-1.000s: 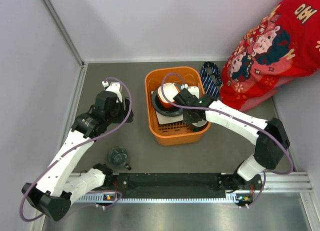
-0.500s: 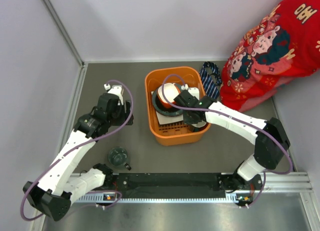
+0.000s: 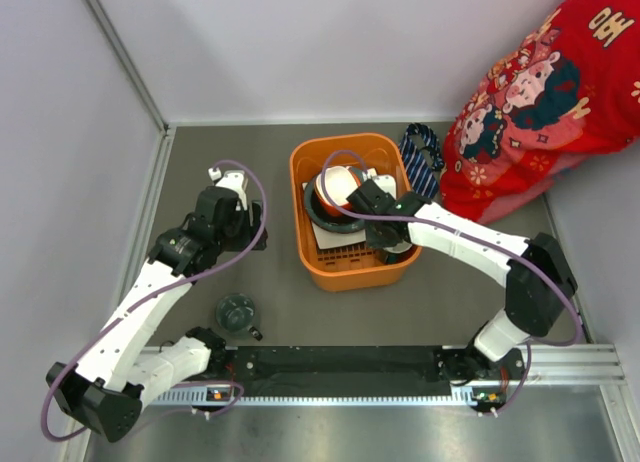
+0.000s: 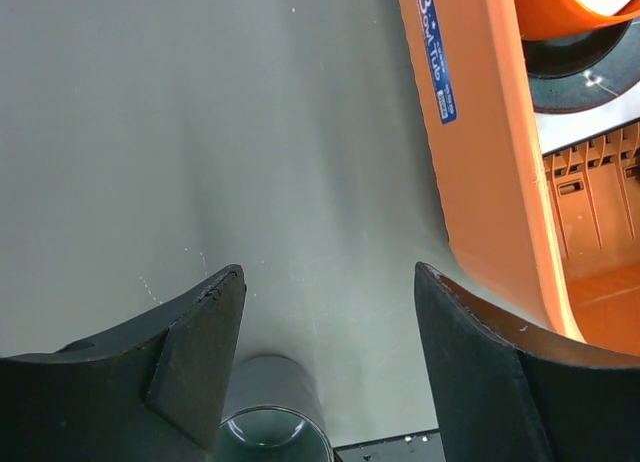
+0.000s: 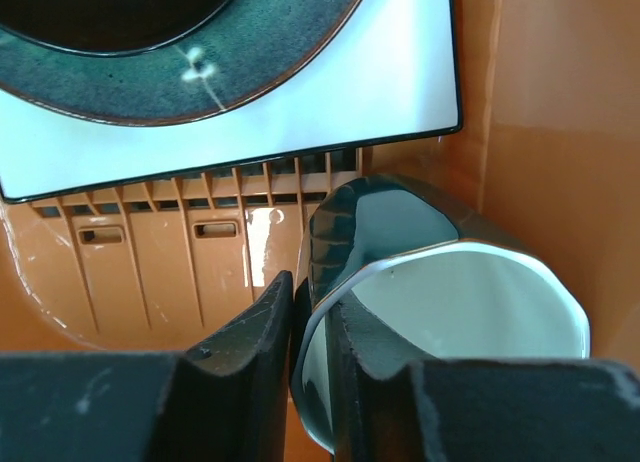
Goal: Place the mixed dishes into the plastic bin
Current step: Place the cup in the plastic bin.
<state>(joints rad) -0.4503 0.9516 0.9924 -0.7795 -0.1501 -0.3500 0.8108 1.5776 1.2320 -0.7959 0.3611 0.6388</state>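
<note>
The orange plastic bin (image 3: 300, 182) holds the white square plate (image 3: 335, 240), the blue-grey plate (image 3: 320, 214) on it, and the orange bowl (image 3: 338, 185) on top. My right gripper (image 5: 312, 292) is inside the bin's near right corner, opening around the rim of a dark teal cup (image 5: 450, 302) with a pale inside, one finger inside it and one outside. My left gripper (image 4: 328, 272) is open and empty over the table left of the bin (image 4: 490, 182). A small grey-teal cup (image 3: 237, 313) stands on the table near the left arm's base. No cream mug is in view.
A striped blue necktie (image 3: 422, 154) lies right of the bin. A red printed cloth bag is at the far right. Grey walls close the left and back. The bin's slotted floor (image 5: 150, 272) shows beside the white plate (image 5: 380, 92).
My left gripper has barely moved. My right gripper, now starting to open on the cup, has barely moved inside the bin.
</note>
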